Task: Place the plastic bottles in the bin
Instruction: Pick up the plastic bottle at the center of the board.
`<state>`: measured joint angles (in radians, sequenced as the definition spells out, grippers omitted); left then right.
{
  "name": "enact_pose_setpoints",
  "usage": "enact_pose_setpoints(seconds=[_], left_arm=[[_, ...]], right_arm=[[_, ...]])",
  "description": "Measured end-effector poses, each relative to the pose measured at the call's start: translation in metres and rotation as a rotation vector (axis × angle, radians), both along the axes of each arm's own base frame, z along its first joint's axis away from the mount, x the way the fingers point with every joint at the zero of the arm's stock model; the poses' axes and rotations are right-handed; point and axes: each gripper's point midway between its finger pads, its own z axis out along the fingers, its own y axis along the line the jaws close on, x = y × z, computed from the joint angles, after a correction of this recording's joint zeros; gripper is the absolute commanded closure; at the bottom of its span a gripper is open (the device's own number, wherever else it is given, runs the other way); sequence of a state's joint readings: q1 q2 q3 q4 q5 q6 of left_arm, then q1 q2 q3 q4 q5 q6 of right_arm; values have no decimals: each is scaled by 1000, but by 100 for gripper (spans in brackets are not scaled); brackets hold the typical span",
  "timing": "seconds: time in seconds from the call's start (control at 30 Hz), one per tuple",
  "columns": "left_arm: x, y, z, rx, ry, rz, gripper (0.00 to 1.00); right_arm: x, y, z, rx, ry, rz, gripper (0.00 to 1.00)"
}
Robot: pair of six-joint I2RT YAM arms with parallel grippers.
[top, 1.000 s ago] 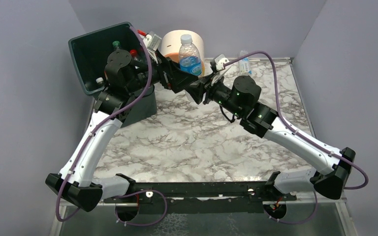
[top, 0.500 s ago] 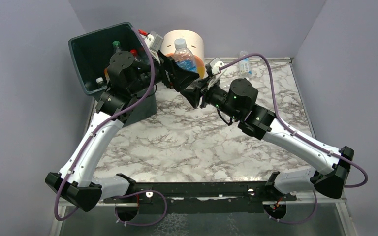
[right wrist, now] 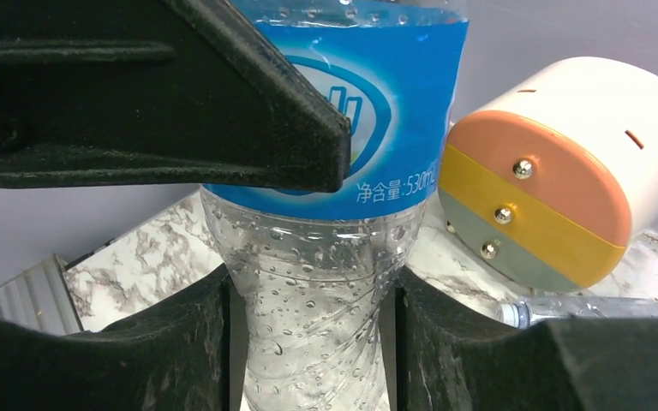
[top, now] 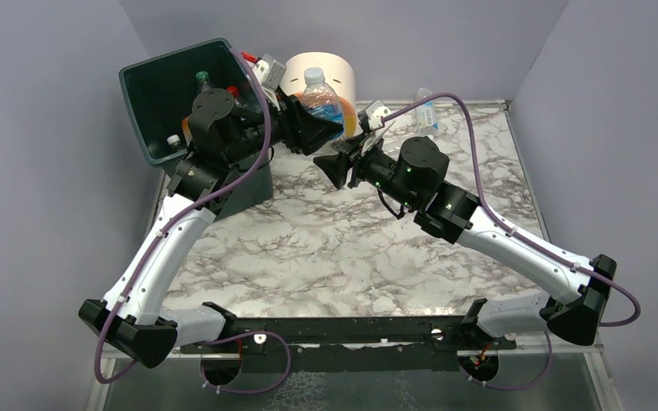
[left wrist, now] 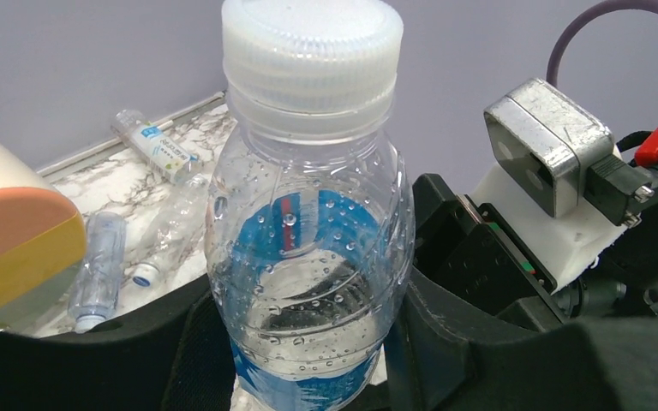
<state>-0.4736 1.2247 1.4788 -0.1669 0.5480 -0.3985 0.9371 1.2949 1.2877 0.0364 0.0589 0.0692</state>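
At eleven o'clock the bin (top: 161,94) held a few plastic bottles (top: 203,80). The left pincer (top: 326,128) and right pincer (top: 343,159) both clamped one clear bottle (top: 319,96). Loose bottles (left wrist: 98,274) lay on the worktop (top: 326,248).

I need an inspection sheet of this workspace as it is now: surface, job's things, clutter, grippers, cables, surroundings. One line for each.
Surface: marble-patterned table; no spill seen.
Job's things: held bottle, clear, blue label, white cap on, droplets inside; loose bottles lying on the far side of the table; bin at the far left, with bottles in the bin.
Clutter: round drawer unit lying behind the held bottle.
Grippers: left gripper and right gripper both closed on the held bottle, left above right.
Cables: purple left cable and purple right cable; no snag seen.
Surroundings: plain walls on three sides; nothing else seen.
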Motion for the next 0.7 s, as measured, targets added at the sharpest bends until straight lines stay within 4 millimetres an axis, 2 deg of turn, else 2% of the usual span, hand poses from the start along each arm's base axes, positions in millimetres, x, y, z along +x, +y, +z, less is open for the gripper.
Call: enact_pose_setpoints(seconds=[0.1,0.27,0.3,0.5,0.7], left_arm=[[1,0,0,1,0,0,53],[2,2,0,10,-2,15,53],[3,2,0,14,-3,20,53],[10,9,7,50,-28,71,50],[27,20,19,111,-76,164,47]], right_arm=[[0,0,0,0,1,0,34],[0,0,0,7,8,-3,9],[0,0,1,8,6,-3,1],[1,-3,2,18,11,-18,0],[-3,-18,-4,30,27,-54,0]])
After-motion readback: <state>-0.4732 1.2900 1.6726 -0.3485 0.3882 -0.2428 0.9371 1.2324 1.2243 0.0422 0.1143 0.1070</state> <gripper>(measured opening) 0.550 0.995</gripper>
